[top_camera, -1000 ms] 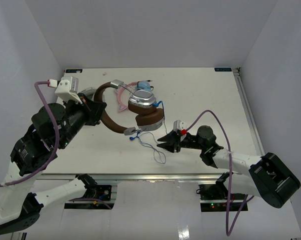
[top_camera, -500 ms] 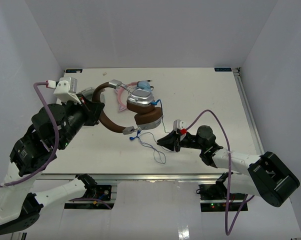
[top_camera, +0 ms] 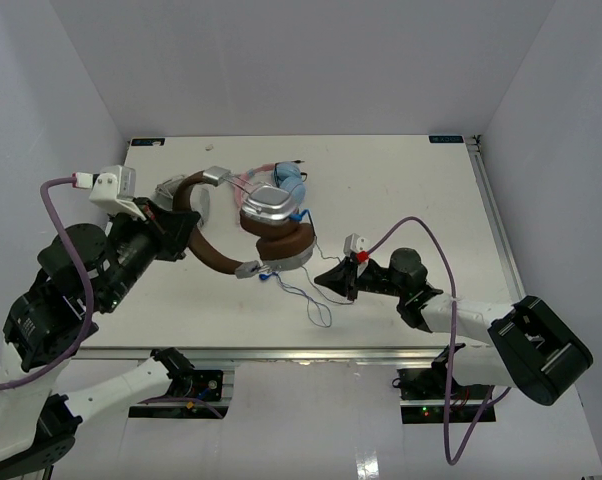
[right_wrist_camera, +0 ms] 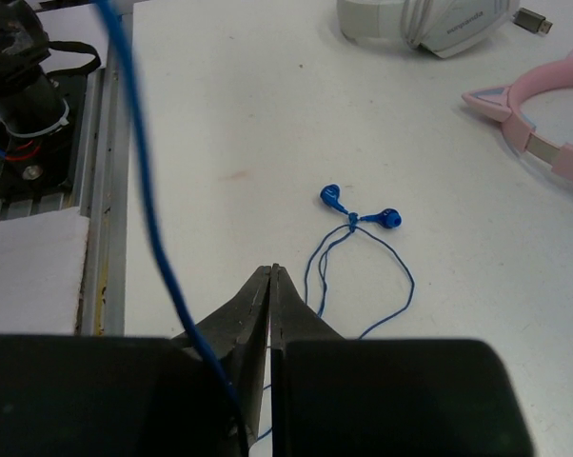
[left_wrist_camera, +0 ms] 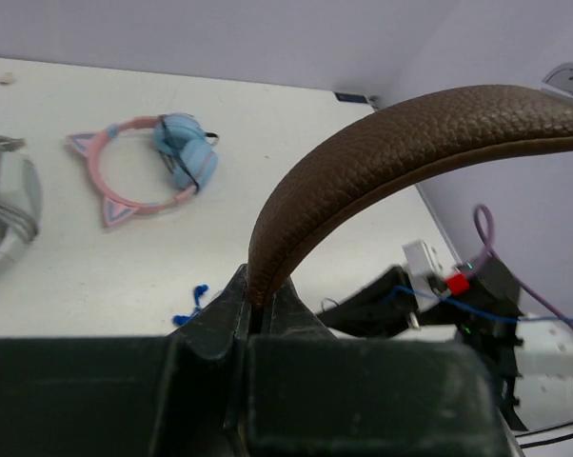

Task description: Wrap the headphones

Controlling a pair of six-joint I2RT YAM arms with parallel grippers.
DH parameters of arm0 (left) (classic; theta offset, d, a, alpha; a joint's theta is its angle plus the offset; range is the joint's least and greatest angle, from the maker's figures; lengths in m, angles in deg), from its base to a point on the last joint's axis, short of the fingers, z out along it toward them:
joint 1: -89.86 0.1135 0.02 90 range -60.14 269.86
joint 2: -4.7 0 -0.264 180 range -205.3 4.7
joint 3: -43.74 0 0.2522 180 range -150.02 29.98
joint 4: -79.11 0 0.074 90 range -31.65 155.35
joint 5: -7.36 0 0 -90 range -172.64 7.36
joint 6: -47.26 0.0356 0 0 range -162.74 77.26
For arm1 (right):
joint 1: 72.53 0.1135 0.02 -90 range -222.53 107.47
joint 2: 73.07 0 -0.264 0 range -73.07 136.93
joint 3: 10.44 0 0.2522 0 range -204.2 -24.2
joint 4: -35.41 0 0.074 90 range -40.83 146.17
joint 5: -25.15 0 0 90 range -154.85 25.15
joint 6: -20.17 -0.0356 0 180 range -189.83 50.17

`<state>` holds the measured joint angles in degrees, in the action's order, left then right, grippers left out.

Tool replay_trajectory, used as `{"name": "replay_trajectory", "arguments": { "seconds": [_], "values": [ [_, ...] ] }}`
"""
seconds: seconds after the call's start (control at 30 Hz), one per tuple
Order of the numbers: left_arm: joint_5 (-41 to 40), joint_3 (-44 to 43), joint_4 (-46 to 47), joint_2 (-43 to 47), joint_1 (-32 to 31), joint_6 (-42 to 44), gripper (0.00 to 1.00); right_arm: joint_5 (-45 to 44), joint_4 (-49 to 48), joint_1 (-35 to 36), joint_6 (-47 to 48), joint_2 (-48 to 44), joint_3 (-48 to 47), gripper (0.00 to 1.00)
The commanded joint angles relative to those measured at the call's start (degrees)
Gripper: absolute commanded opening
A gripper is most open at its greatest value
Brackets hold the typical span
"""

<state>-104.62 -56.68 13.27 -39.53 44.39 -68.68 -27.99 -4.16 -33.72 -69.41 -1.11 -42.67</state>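
The headphones have a dark brown headband (top_camera: 209, 252), brown pads and a silver cup (top_camera: 268, 205). My left gripper (top_camera: 184, 218) is shut on the headband (left_wrist_camera: 391, 124) and holds the pair tilted above the table; the jaws (left_wrist_camera: 258, 300) pinch the band's edge. The thin blue cable (top_camera: 316, 305) hangs from the cups, loops on the table and reaches my right gripper (top_camera: 332, 280). That gripper (right_wrist_camera: 272, 271) has its jaws pressed together at the cable. A blurred stretch of cable (right_wrist_camera: 153, 219) crosses its left finger. Two blue earbud-like ends (right_wrist_camera: 358, 217) lie ahead of it.
The pink cat-ear pair with light blue cups (top_camera: 286, 176) lies behind the held headphones and shows in the left wrist view (left_wrist_camera: 144, 167). The grey-white pair (left_wrist_camera: 6, 209) lies at the back left, partly hidden. A metal rail (top_camera: 496, 230) runs along the table's right edge.
My right gripper has gone from open to shut at the cable. My left gripper has moved the headphones left and a little nearer, tilting them.
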Motion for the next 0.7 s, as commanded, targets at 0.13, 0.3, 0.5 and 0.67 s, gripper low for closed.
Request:
{"name": "replay_trajectory", "arguments": {
  "seconds": [0.13, 0.3, 0.5, 0.67],
  "values": [
    [34.11, 7.88, 10.67, 0.30, 0.03, 1.68, 0.00, -1.62, 0.95, -1.53, 0.38, 2.47, -6.74, 0.08],
    [45.55, 12.68, 11.26, -2.03, -0.05, 5.76, 0.00, -1.69, 4.09, -1.99, 0.94, 4.41, -10.93, 0.08],
    [48.93, 17.84, 12.18, -3.86, -0.05, 9.66, 0.00, -1.33, 18.40, -2.42, 4.32, 9.11, -23.36, 0.08],
    [42.97, 18.37, 8.97, -6.56, -0.05, 12.15, 0.00, -3.68, 28.45, -3.10, 7.24, 10.33, -31.23, 0.08]
  ]
}}
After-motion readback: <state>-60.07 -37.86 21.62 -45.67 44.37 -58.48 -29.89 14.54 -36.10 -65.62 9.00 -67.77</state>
